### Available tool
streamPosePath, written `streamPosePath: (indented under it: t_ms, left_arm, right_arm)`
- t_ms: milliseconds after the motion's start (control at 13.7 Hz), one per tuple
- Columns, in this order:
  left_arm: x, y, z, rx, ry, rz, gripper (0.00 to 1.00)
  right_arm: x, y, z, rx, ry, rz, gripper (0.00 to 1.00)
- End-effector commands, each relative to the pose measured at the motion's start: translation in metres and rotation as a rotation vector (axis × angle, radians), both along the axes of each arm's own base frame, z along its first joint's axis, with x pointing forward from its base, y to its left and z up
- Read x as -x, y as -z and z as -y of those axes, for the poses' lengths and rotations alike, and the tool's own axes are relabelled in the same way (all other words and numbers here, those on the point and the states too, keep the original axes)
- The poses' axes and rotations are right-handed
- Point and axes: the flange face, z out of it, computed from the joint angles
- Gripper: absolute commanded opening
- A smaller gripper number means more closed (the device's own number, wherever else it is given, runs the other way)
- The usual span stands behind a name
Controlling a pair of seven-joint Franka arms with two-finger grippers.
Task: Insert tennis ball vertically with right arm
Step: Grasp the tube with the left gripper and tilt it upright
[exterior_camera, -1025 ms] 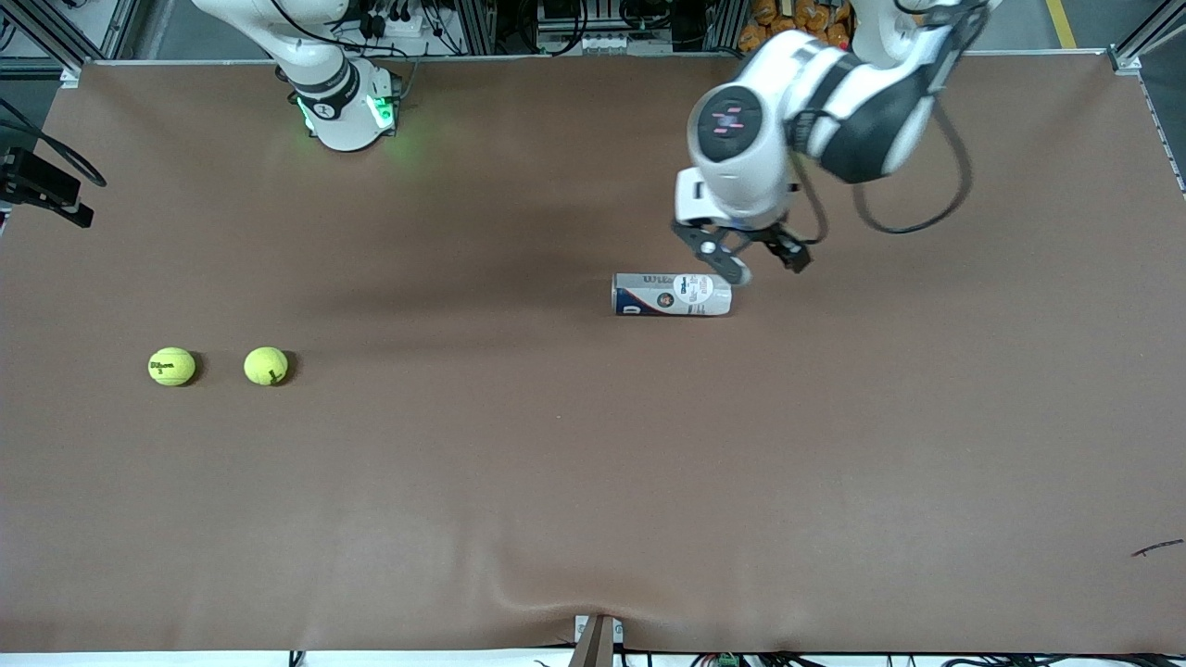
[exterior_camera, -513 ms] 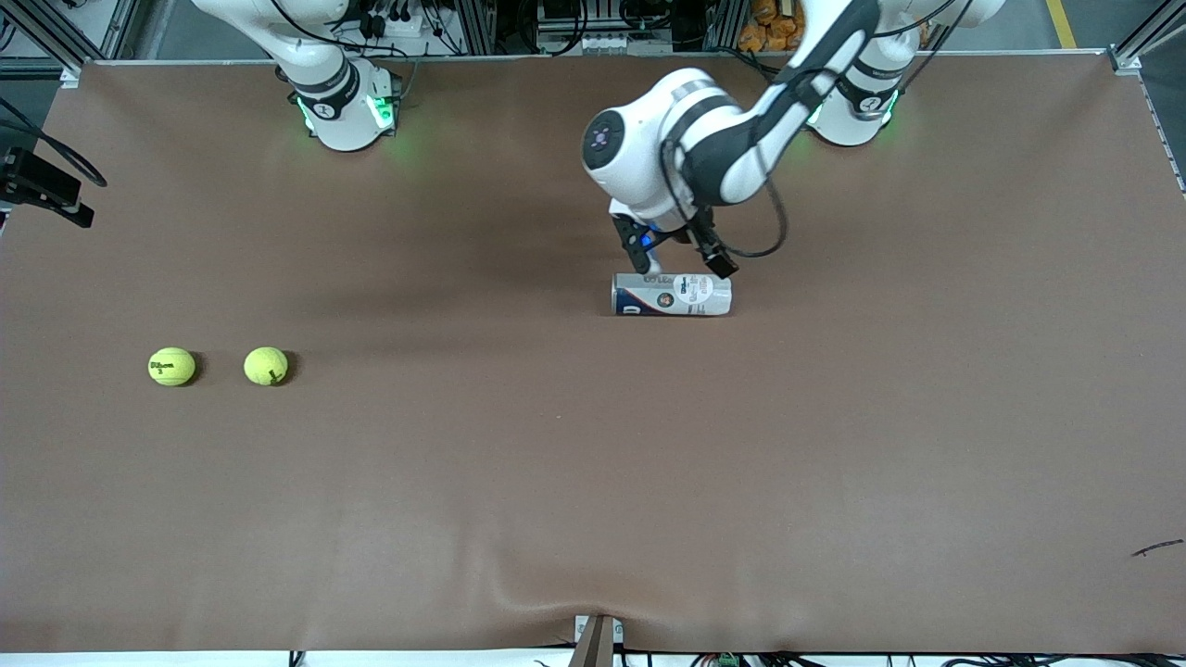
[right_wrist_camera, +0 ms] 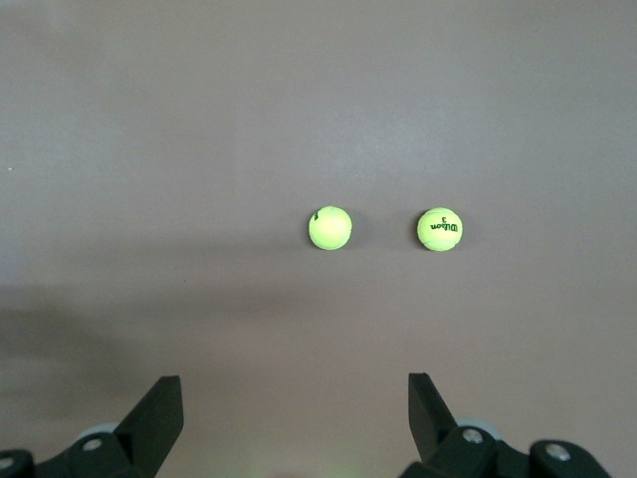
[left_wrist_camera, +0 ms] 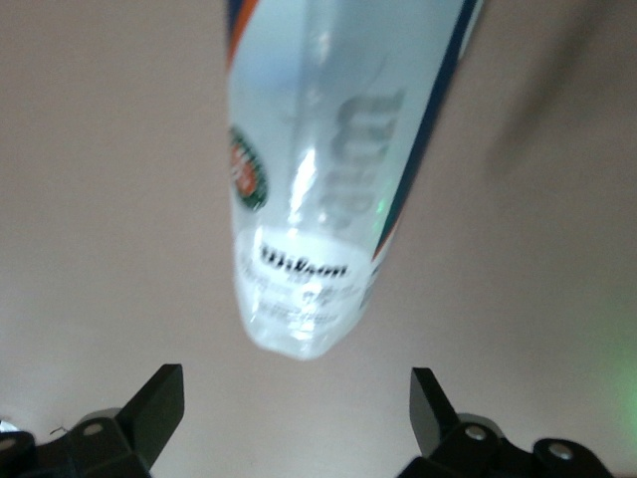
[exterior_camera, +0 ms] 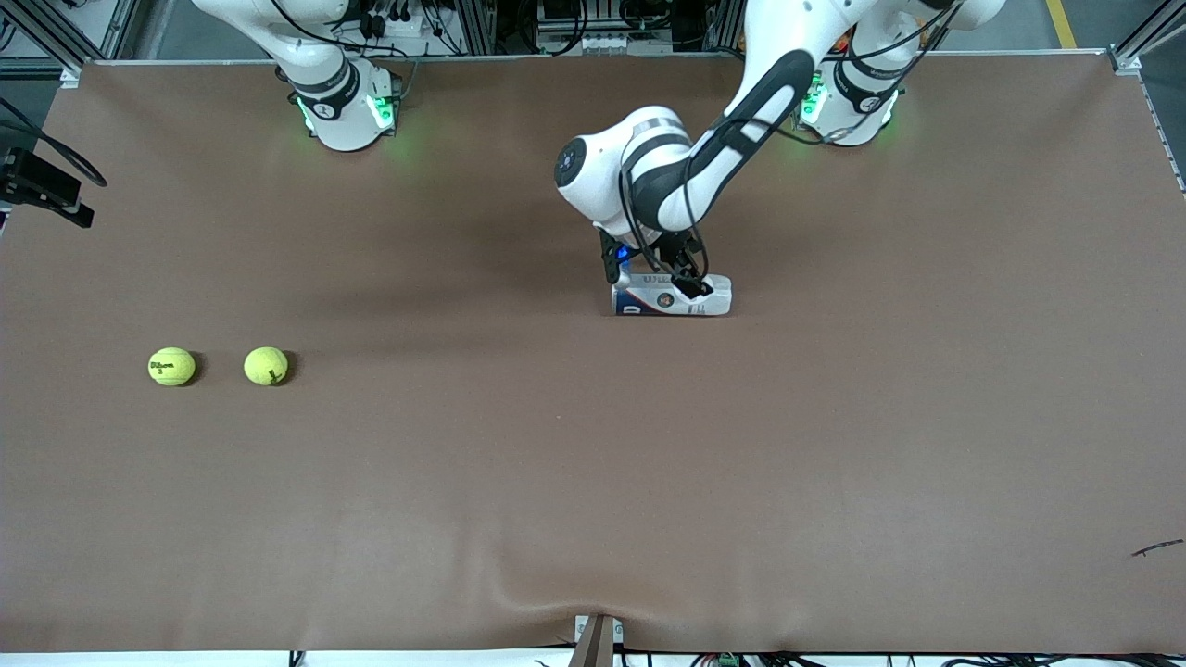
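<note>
Two yellow tennis balls lie side by side toward the right arm's end of the table: one with black print and a plainer one. A clear Wilson ball can lies on its side mid-table. My left gripper hangs low over the can, open, and the can's end is just ahead of its fingertips, not between them. My right gripper is open and holds nothing, high over the table looking down at both balls. It shows at the left edge of the front view.
The right arm's base and the left arm's base stand along the table's edge farthest from the front camera. My black right gripper juts in at the right arm's end. A small bracket sits at the nearest edge.
The left arm has shifted a little along the can and dropped lower, and its open gripper is now over the can. The balls and the can have not moved.
</note>
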Motion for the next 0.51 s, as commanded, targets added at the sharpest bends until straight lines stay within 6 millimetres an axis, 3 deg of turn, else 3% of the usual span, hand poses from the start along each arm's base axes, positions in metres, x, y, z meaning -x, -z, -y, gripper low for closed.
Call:
streamPosePath:
  t_ms: [0, 439]
  left_arm:
    - [-0.001, 0.009, 0.007, -0.011, 0.027, -0.005, 1.0]
    - [-0.002, 0.029, 0.006, -0.036, 0.065, -0.003, 1.0]
  right_arm:
    - [0.001, -0.002, 0.005, -0.016, -0.004, 0.006, 1.0]
    - [-0.002, 0.003, 0.007, -0.017, -0.001, -0.005, 1.0]
